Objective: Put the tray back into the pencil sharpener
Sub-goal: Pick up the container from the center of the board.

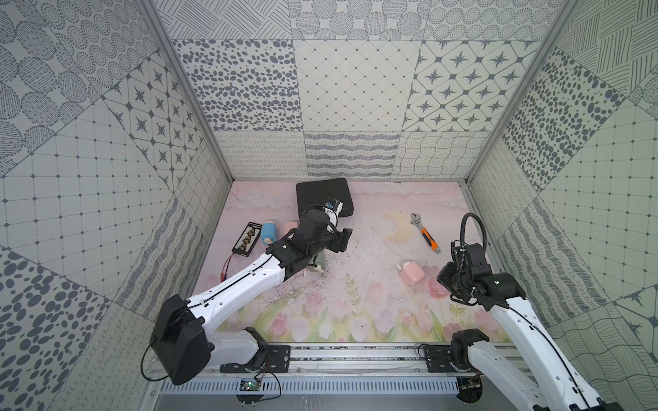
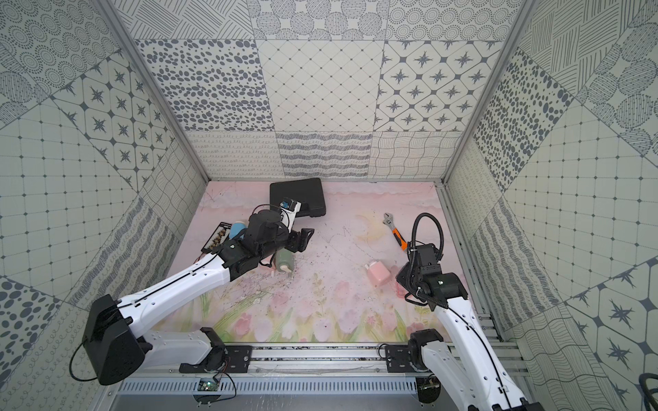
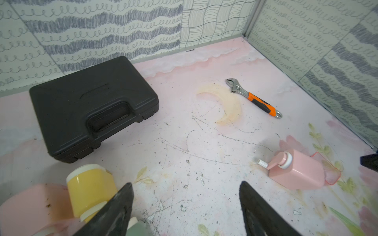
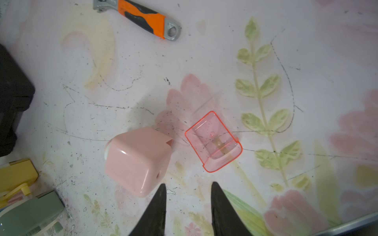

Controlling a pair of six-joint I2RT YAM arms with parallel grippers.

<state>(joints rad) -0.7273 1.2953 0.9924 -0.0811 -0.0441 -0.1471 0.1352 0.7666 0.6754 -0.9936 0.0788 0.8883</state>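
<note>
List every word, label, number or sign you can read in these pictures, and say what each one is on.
Nothing here can be read as text.
On the black case: an embossed mark on the lid, too faint to read.
On the black board: a pale strip of print at its far end, too small to read.
On the wrench: any stamping on the metal is too small to tell.
On the pink pencil sharpener and the tray: no lettering shows.

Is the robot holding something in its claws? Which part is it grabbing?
Nothing. The left gripper and right gripper are both open and empty; the tray lies loose beside the pink sharpener.
</note>
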